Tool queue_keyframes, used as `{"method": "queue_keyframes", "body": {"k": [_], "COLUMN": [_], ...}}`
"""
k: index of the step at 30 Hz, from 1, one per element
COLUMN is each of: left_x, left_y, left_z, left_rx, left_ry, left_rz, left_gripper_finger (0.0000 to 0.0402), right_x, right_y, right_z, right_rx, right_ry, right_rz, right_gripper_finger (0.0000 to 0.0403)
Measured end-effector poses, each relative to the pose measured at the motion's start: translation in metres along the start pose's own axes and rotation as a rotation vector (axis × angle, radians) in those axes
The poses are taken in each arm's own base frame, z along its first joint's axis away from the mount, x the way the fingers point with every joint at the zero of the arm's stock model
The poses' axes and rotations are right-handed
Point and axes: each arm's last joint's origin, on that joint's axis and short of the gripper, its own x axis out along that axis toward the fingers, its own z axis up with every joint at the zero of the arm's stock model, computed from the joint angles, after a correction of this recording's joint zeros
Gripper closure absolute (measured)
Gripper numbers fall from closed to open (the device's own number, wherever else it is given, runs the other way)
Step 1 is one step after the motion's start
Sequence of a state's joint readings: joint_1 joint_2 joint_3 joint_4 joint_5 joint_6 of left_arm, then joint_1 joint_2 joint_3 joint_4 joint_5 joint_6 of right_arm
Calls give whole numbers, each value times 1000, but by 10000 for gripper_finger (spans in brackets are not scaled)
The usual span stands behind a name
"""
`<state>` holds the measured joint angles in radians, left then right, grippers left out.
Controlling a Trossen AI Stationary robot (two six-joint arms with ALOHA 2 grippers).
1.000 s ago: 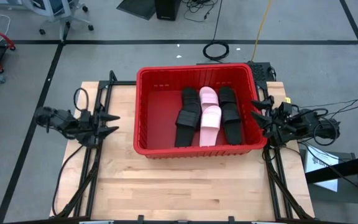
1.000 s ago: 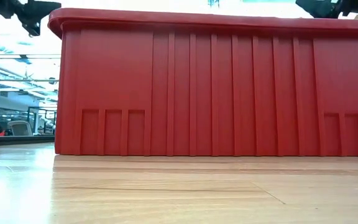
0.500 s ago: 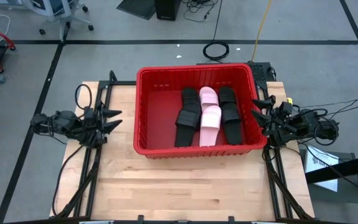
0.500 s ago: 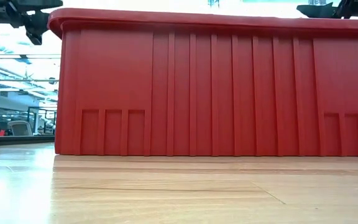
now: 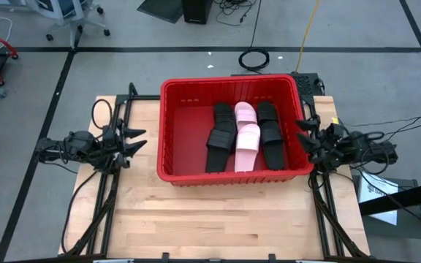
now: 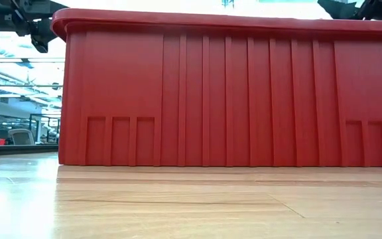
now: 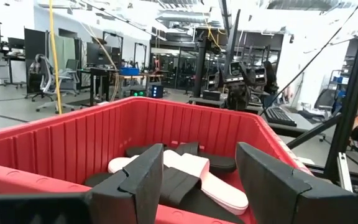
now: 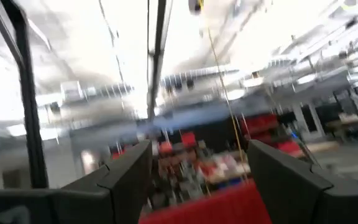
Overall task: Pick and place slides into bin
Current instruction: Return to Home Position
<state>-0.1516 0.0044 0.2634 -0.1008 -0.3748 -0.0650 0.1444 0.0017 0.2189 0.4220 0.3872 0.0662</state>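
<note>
Hovering just outside the left wall of the bin (image 5: 164,131), our left hand (image 5: 139,140) is released: its fingers (image 7: 143,177) stand apart with nothing between them, and they point toward the bin. We judge it sits there, above the table (image 5: 196,219), because it has nothing left to carry and needs to stay clear of the rim.

Inside the bin lie the slides (image 5: 245,137), gathered toward its right half. The pink pair runs down the middle and the black ones lie on either side, some overlapping. They look arranged rather than dropped, even in a bin meant only to collect them. We see no slide on the table outside the bin, so we judge the placing finished.

Just beyond the right wall of the bin, our right hand (image 5: 302,135) is also released and empty, its fingers (image 8: 129,171) spread wide. We read both arms as parked beside the bin, out of its way.
</note>
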Motion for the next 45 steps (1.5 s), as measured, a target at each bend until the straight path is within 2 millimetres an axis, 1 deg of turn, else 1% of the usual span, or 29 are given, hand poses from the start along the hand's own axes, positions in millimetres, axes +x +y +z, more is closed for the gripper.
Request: {"method": "queue_keyframes", "body": {"k": [2, 4, 5, 6, 8, 9, 10, 13, 16, 20, 26, 28, 30, 34, 37, 42, 45], "left_x": [0, 0, 0, 0, 0, 0, 0, 0, 0, 0, -1, 0, 1, 7, 9, 11, 12], "left_y": [0, 0, -1, -1, -1, -2, -2, -2, -2, -2, -1, -1, -2, -5, -5, -3, -3], "left_z": [0, 0, 0, 0, 0, 0, 0, 0, -2, -5, -10, -8, -6, -18, -28, -45, -49], "left_rx": [-1, -4, -6, -8, -4, 3, 8, 15, 22, 36, 61, 53, 26, 27, 6, 22, 23], "left_ry": [0, 1, 2, 4, 5, 5, 6, 5, 21, 54, 100, 82, 15, -89, -170, -172, -137], "left_rz": [0, -9, -18, -31, -50, -61, -66, -69, -68, -64, -59, -59, -66, -115, -100, -68, -44], "left_gripper_finger": [199, 199, 199, 199, 199, 199, 199, 199, 199, 199, 199, 199, 199, 199, 199, 199, 199], "right_x": [-2, -5, -7, -9, -12, -13, -14, -12, -13, -11, -11, -11, -11, -11, -11, -11, -10], "right_y": [0, 1, 1, 0, -1, -1, -1, -1, -1, -1, -1, -1, -1, -1, -1, -1, -1], "right_z": [-4, -12, -17, -16, -6, -2, -2, -7, -5, -11, -12, -12, -12, -12, -12, -12, -14], "right_rx": [22, 4, -4, 10, 60, 71, 66, 41, 49, 5, -13, -15, -19, -18, -18, -19, -30], "right_ry": [-52, -94, -121, -164, -282, -323, -328, -275, -298, -242, -232, -231, -229, -230, -229, -227, -209], "right_rz": [43, 144, 165, 158, 143, 159, 169, 163, 165, 158, 154, 153, 153, 153, 153, 153, 152], "right_gripper_finger": [149, 149, 149, 149, 149, 149, 149, 149, 149, 149, 149, 149, 149, 149, 149, 149, 149]}}
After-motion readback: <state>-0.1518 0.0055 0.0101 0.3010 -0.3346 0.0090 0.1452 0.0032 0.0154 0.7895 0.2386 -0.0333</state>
